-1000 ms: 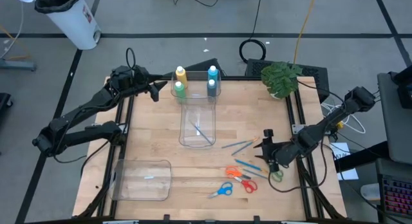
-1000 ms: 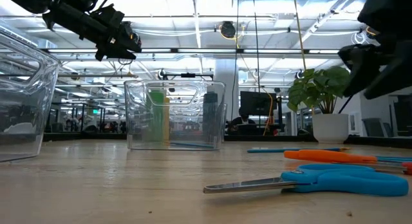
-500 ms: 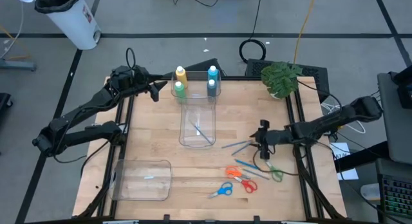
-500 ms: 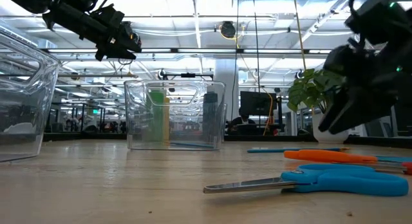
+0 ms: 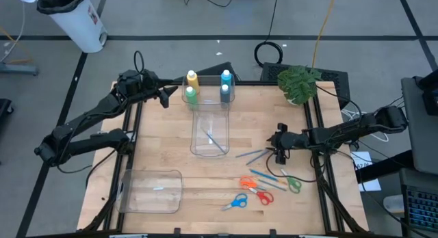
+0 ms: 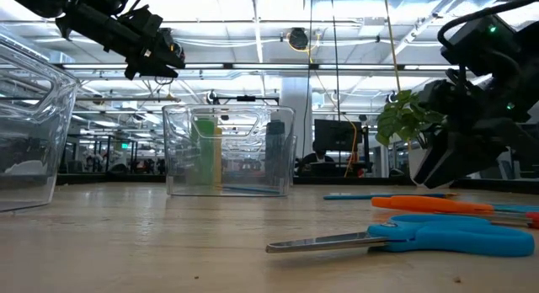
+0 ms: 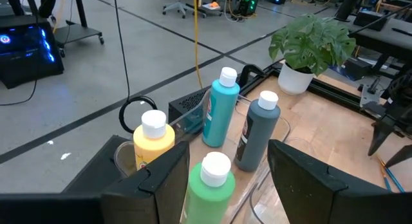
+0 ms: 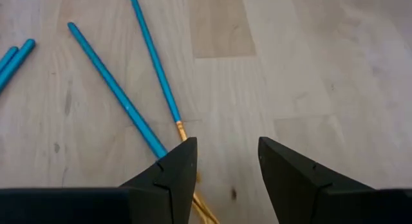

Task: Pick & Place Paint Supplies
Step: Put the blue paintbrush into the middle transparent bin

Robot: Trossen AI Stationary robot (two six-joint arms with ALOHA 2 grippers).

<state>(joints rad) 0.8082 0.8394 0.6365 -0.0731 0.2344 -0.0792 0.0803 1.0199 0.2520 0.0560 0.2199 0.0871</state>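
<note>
Four white-capped paint bottles, yellow (image 5: 191, 78), green (image 5: 190, 94), light blue (image 5: 226, 77) and grey-blue (image 5: 224, 91), stand upright in a clear bin behind another clear bin. One brush (image 5: 212, 139) lies inside the nearer bin. My left gripper (image 5: 165, 96) hangs open just left of the green bottle (image 7: 212, 185), apart from it. Blue brushes (image 5: 254, 154) lie flat on the wood right of the nearer bin. My right gripper (image 5: 279, 150) is open and low over their near ends (image 8: 145, 130), its fingers (image 8: 174, 169) above the tabletop and touching nothing.
Orange (image 5: 254, 187), blue (image 5: 235, 202) and green (image 5: 293, 184) scissors and more brushes (image 5: 263, 176) lie near the table's front right. A third clear bin (image 5: 152, 191) sits at the front left. A potted plant (image 5: 299, 84) stands at the far right corner.
My right gripper has swung from beside the scissors toward the table's far edge and sunk toward the blue brushes, rolling a little as it went. My left arm and the supplies have stayed put.
</note>
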